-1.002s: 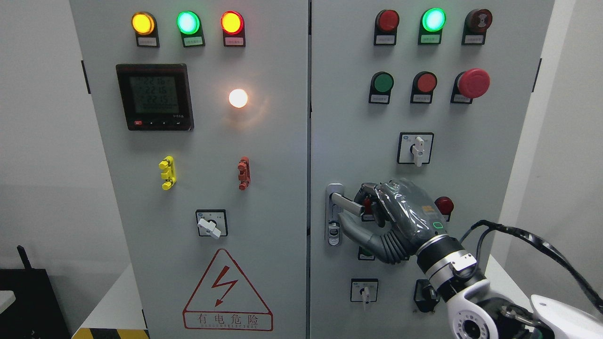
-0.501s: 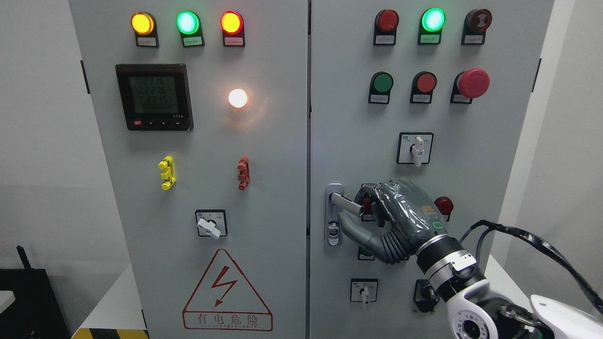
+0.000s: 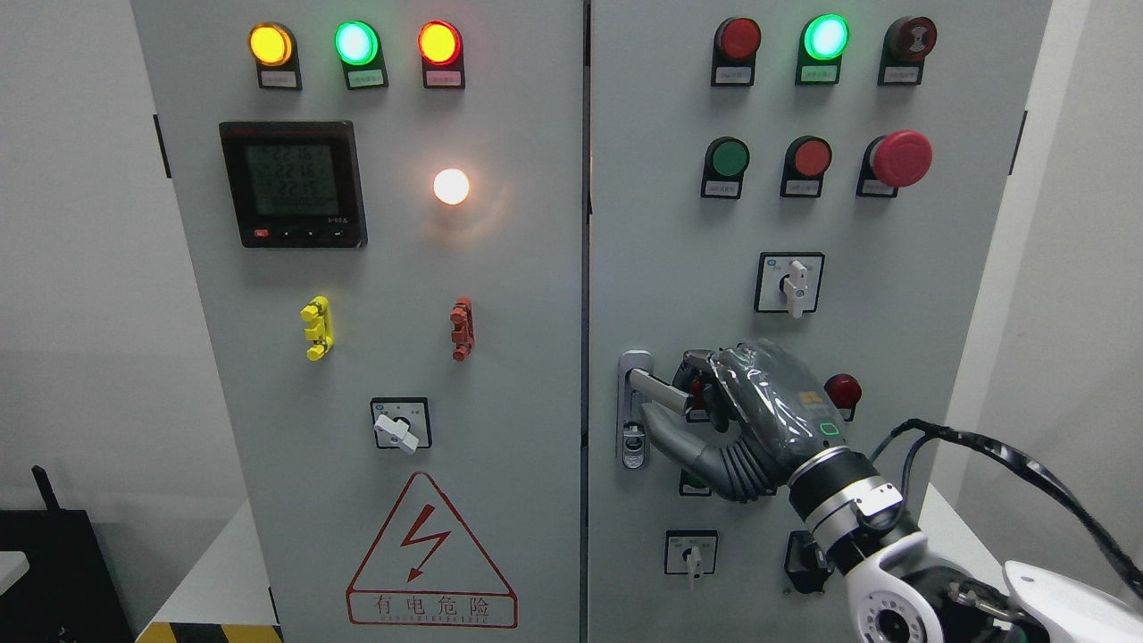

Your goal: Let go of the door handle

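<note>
Head view: right of centre in the lower half of the frame, the handle (image 3: 656,391) juts from the right door (image 3: 804,295), its long axis pointing right and slightly down. The right hand (image 3: 714,415) has its fingers curled round it, thumb beneath.

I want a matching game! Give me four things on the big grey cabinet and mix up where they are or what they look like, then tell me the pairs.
Things:
1. door handle
2. warning triangle
3. meter screen
4. mushroom button

Clues:
A. big, red, upper right of the right door
B. held in the right hand
C. bottom of the left door, red lightning bolt
D. dark square, upper left of the left door

Pairs: 1-B, 2-C, 3-D, 4-A
</note>
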